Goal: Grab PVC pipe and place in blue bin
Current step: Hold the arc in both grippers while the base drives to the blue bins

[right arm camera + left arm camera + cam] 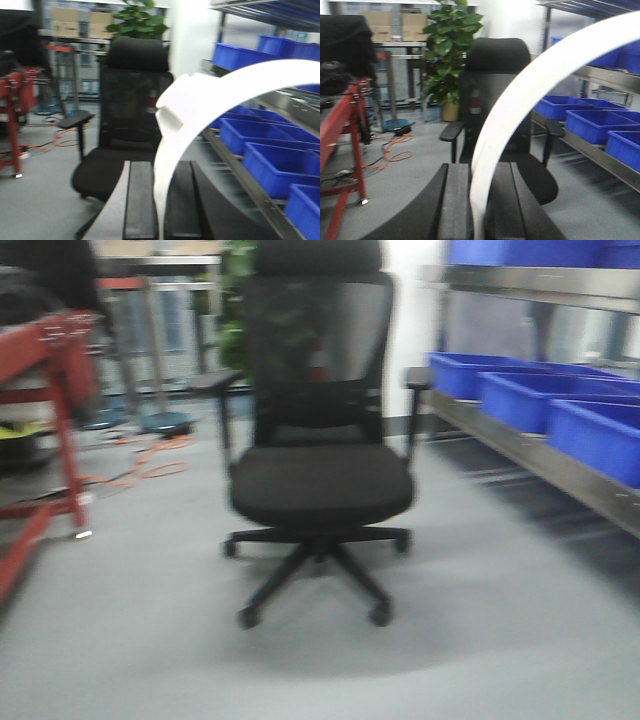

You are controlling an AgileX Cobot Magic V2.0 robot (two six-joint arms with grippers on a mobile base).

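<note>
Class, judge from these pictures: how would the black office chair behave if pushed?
The office chair would probably roll rather than tip: it stands on castors on a smooth grey floor. Its wide star base looks stable. The mesh back likely flexes slightly.

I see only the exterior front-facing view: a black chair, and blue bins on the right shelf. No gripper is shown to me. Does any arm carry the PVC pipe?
Observer: The left wrist view shows the left gripper; a white curved band rises between its fingers, and no PVC pipe is seen.
Operator: And the right side?
Observer: The right gripper looks alike, but its white band has a stepped notch in its outer edge.
</note>
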